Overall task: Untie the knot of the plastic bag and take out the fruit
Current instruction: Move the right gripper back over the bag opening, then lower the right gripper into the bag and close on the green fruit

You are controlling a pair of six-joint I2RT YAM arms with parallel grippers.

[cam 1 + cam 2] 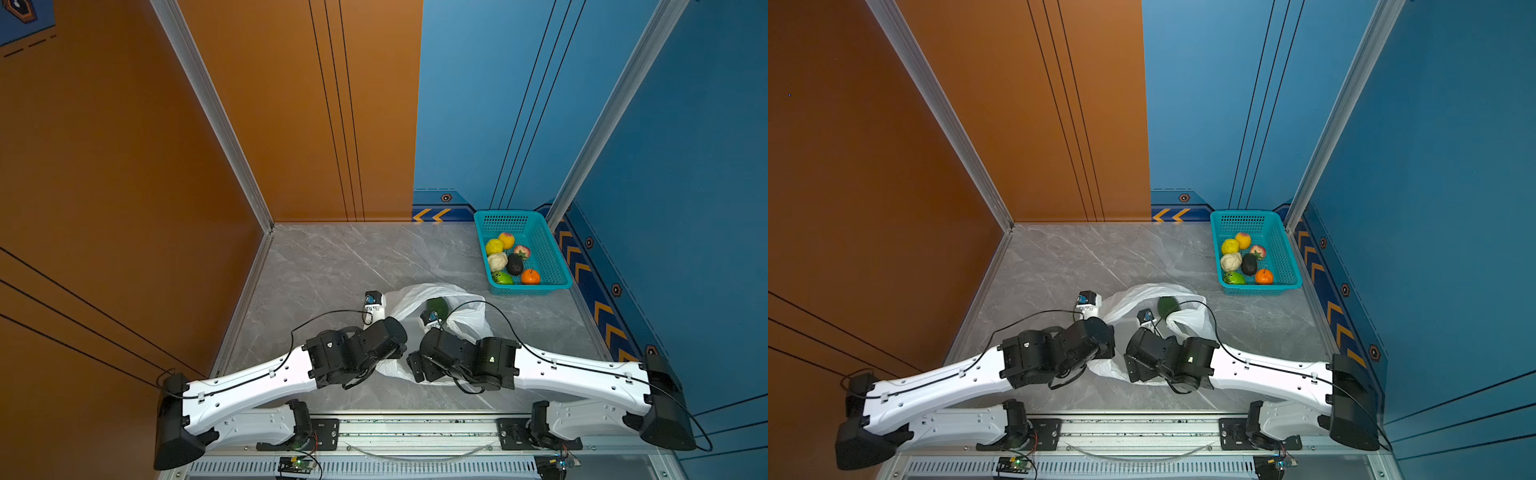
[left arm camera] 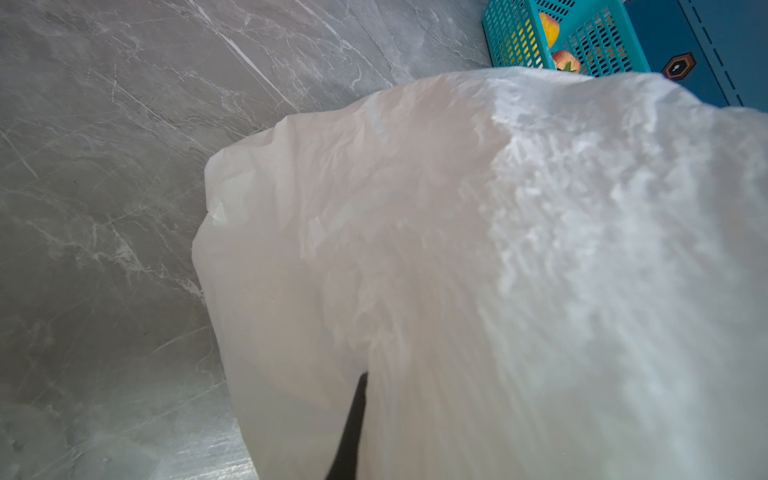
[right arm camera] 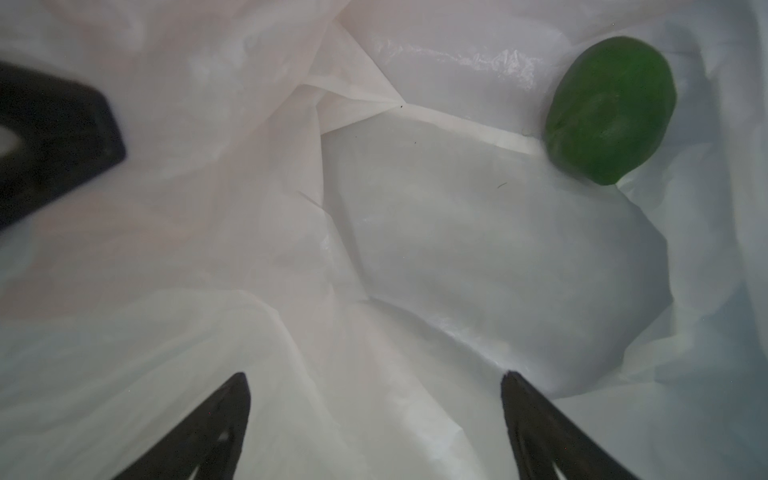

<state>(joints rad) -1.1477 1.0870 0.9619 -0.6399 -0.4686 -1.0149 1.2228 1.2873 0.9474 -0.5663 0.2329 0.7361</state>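
Observation:
The plastic bag (image 1: 419,295) (image 1: 1133,297) lies on the grey tabletop between both arms, its mouth gaping; no knot shows. One dark green fruit (image 1: 437,307) (image 1: 1168,306) (image 3: 609,110) rests inside on the bag's floor. My right gripper (image 3: 374,376) is inside the bag, open wide with nothing between its fingers, and the green fruit lies ahead and off to one side. My left gripper (image 2: 359,399) is shut on the bag's thin plastic (image 2: 498,249), which drapes over it and leaves only a dark sliver of a finger showing. In both top views the wrists hide both sets of fingertips.
A teal basket (image 1: 552,257) (image 1: 1285,257) (image 2: 523,37) stands at the back right corner and holds several fruits (image 1: 515,264). Orange and blue walls close in the table on the left, back and right. A black part (image 3: 54,141) shows at the bag's side.

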